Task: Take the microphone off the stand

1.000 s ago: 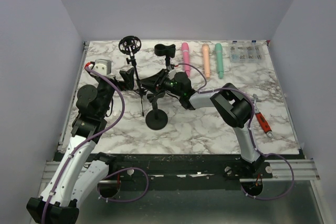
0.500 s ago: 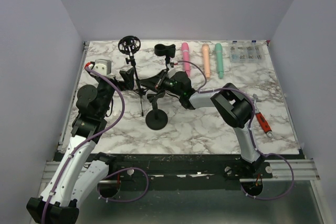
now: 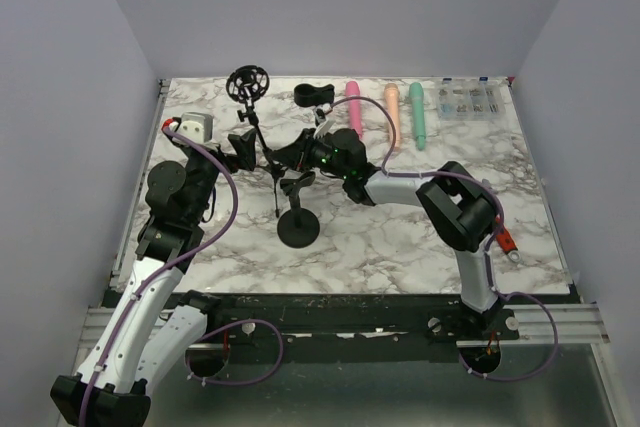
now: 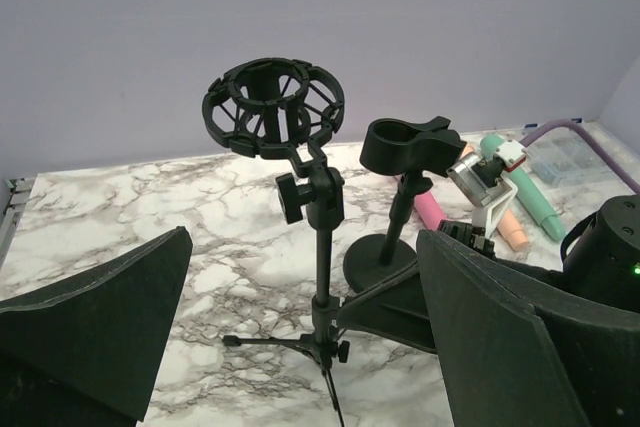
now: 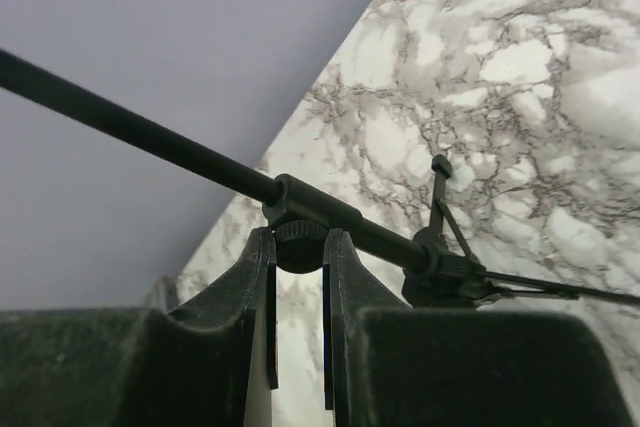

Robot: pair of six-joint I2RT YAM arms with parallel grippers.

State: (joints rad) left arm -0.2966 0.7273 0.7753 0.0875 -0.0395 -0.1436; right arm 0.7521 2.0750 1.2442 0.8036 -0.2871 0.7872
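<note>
A black tripod stand (image 3: 262, 142) with a round shock-mount ring (image 3: 247, 83) stands at the back left; the ring (image 4: 273, 107) looks empty in the left wrist view. My right gripper (image 3: 288, 155) is shut on a knurled knob (image 5: 299, 244) on the stand's pole (image 5: 150, 137). My left gripper (image 3: 243, 147) is open, its fingers (image 4: 90, 327) wide on either side of the pole (image 4: 322, 267) without touching it. Pink (image 3: 354, 112), orange (image 3: 393, 112) and green (image 3: 417, 112) microphones lie at the back of the table.
A short stand with a clip (image 3: 314, 95) stands just behind my right gripper. A round-base stand (image 3: 299, 229) is in front of the tripod. A clear parts box (image 3: 467, 100) is at the back right. A red-handled tool (image 3: 503, 237) lies by the right arm.
My right wrist has turned at the stand's pole, and its elbow has swung right. The left arm has not moved.
</note>
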